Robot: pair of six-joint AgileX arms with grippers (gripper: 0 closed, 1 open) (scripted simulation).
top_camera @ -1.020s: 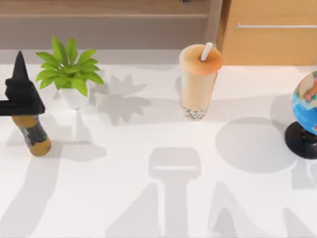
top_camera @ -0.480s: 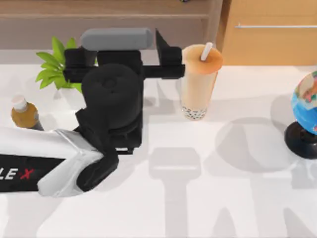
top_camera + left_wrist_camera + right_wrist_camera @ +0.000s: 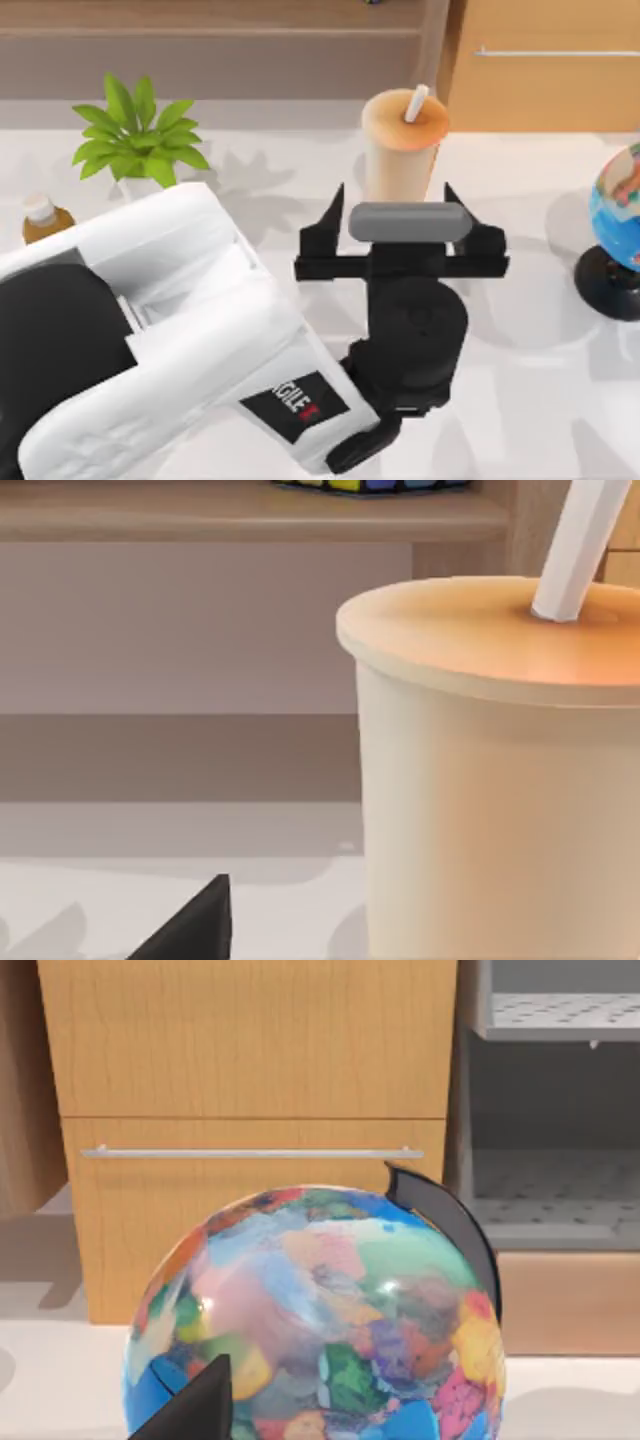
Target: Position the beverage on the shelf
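Observation:
The beverage [image 3: 402, 135] is a tall cup of peach-tan milk tea with a white straw, standing upright on the white table near the back. My left gripper [image 3: 396, 205] is open just in front of it, one finger on each side of the cup's lower part and apart from it. The gripper's grey block hides the cup's base. In the left wrist view the beverage [image 3: 500, 770] looms close, with one dark fingertip [image 3: 205, 925] beside it. The shelf [image 3: 200, 15] runs along the back, its side post [image 3: 432, 40] behind the cup. My right arm is parked at the right.
A potted plant [image 3: 135, 140] and a small amber bottle [image 3: 40, 220] stand at the left. A globe [image 3: 615, 230] sits at the right edge, close in front of the right wrist camera. An orange-wood cabinet [image 3: 545, 65] with a silver handle stands back right.
My left arm has swung right, from the amber bottle past the plant to a spot in front of the beverage. Its open fingers now flank the cup. The cup has not moved.

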